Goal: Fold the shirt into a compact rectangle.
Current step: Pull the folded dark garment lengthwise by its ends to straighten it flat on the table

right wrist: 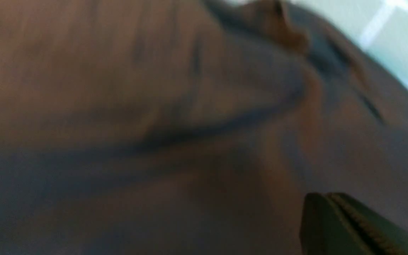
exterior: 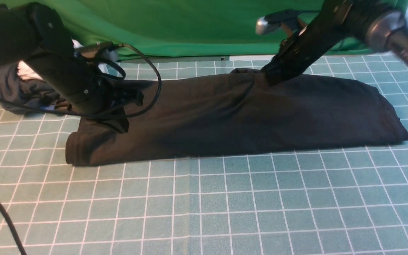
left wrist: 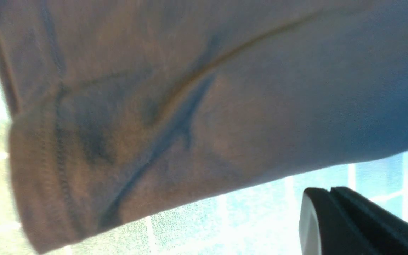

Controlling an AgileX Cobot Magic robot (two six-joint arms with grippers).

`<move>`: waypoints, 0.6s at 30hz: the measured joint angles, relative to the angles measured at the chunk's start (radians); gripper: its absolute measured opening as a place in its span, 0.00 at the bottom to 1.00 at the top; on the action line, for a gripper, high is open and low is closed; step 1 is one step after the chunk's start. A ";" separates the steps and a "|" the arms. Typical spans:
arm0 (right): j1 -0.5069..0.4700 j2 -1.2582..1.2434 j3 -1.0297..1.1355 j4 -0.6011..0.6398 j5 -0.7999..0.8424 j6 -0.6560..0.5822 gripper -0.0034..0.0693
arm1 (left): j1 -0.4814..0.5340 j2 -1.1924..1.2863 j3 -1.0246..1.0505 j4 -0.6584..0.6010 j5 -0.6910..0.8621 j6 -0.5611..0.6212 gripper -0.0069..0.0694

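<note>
The black shirt (exterior: pixel 225 117) lies as a long folded band across the grid mat, print hidden. My left gripper (exterior: pixel 120 126) is low over the band's left end. In the left wrist view its jaws (left wrist: pixel 329 191) are pressed together with nothing between them, and the shirt's hemmed edge (left wrist: pixel 190 106) sits just beyond the tips. My right gripper (exterior: pixel 269 78) is moving above the band's far edge, right of centre. In the right wrist view it (right wrist: pixel 326 196) is shut with no cloth in it, and shirt fabric (right wrist: pixel 154 106) fills the picture.
A heap of other garments (exterior: pixel 20 88) sits at the back left behind my left arm. A green backdrop (exterior: pixel 190 24) closes off the far side. A black cable (exterior: pixel 154 88) loops from the left arm over the shirt. Teal grid mat (exterior: pixel 225 205) spreads in front.
</note>
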 joint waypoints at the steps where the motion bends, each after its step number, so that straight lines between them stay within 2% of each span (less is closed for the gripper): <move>1: -0.016 -0.031 -0.005 -0.018 0.049 0.018 0.05 | 0.000 -0.018 0.000 0.003 -0.002 0.003 0.11; 6: -0.099 -0.183 0.025 -0.090 0.104 0.104 0.05 | 0.000 -0.140 0.026 0.006 -0.017 0.020 0.11; 8: -0.160 -0.286 0.093 -0.132 0.110 0.152 0.05 | 0.000 -0.231 0.087 0.007 -0.042 0.024 0.11; 12: -0.210 -0.375 0.198 -0.169 0.119 0.184 0.07 | 0.000 -0.350 0.200 0.002 -0.099 0.025 0.11; 15: -0.232 -0.407 0.304 -0.188 0.114 0.192 0.24 | 0.000 -0.464 0.333 -0.004 -0.156 0.025 0.11; 17: -0.233 -0.398 0.364 -0.221 0.074 0.193 0.46 | 0.000 -0.530 0.420 -0.005 -0.190 0.025 0.11; 18: -0.233 -0.389 0.380 -0.239 0.053 0.198 0.53 | 0.000 -0.546 0.449 -0.006 -0.199 0.025 0.11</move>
